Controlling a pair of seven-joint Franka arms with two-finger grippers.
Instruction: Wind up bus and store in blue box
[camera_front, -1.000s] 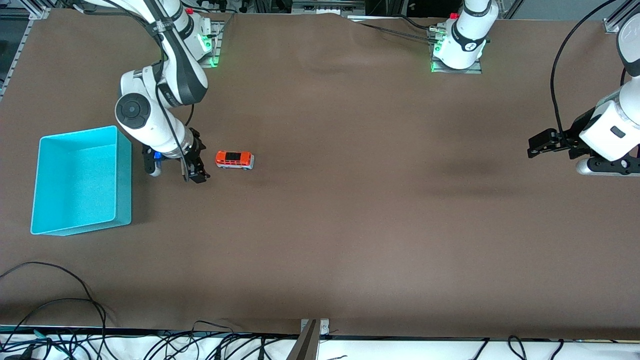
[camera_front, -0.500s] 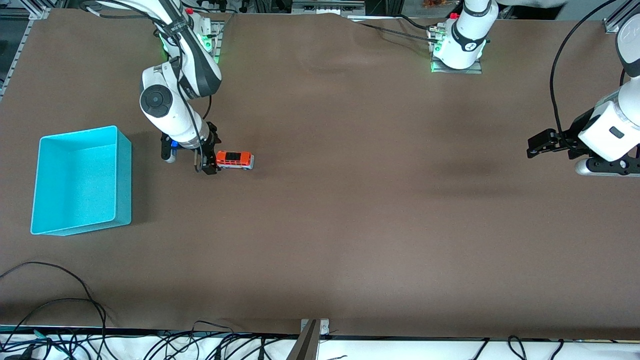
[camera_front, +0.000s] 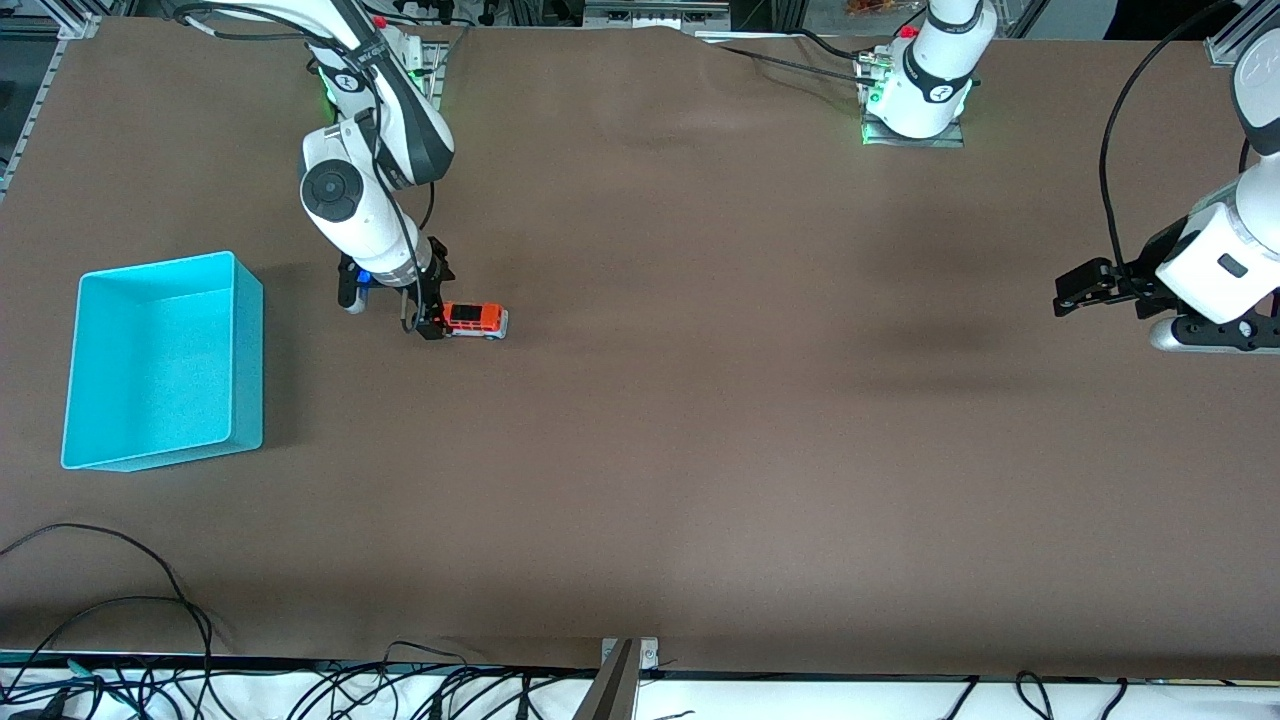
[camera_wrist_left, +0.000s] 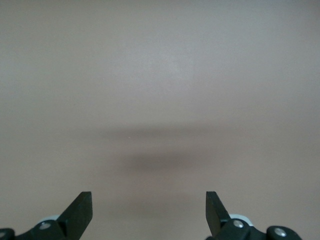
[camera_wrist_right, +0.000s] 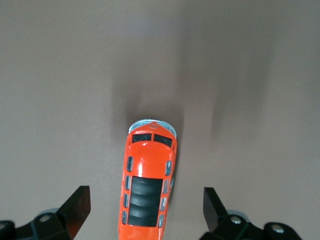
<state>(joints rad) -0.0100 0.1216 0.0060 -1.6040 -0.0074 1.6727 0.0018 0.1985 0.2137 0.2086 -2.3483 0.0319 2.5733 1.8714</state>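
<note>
From the front view, your right gripper (camera_front: 430, 322) is still well above the end of the bus (camera_front: 475, 320) that points toward the box (camera_front: 160, 360), jaws open and nothing held. The bus stands on its wheels on the table (camera_front: 700, 430), well apart from the box, which lies toward the right arm's end of the table. The risk here is a nudge: the toy rolls freely, so if you come in along its length and touch that end before the jaws close, it could roll away toward the left arm's end and leave you closing on air. The left gripper (camera_front: 1080, 290) waits over bare table at the other end with its jaws spread wide, too distant to steady the bus if it rolls. In the left wrist view you see only both fingertips (camera_wrist_left: 80, 210) wide apart over plain table, so that arm gives you no check on the toy. In the right wrist view the bus (camera_wrist_right: 147, 185) lies lengthwise between the open fingertips (camera_wrist_right: 77, 205), orange roof up, with clear gaps on both sides, and it sits slightly off the midline and a little askew. Come straight down and close, and one jaw is likely to meet a side first and twist the toy. A pinch high on the rounded roof could also squeeze it out, so get low on the flat sides. You are not low enough yet.
</note>
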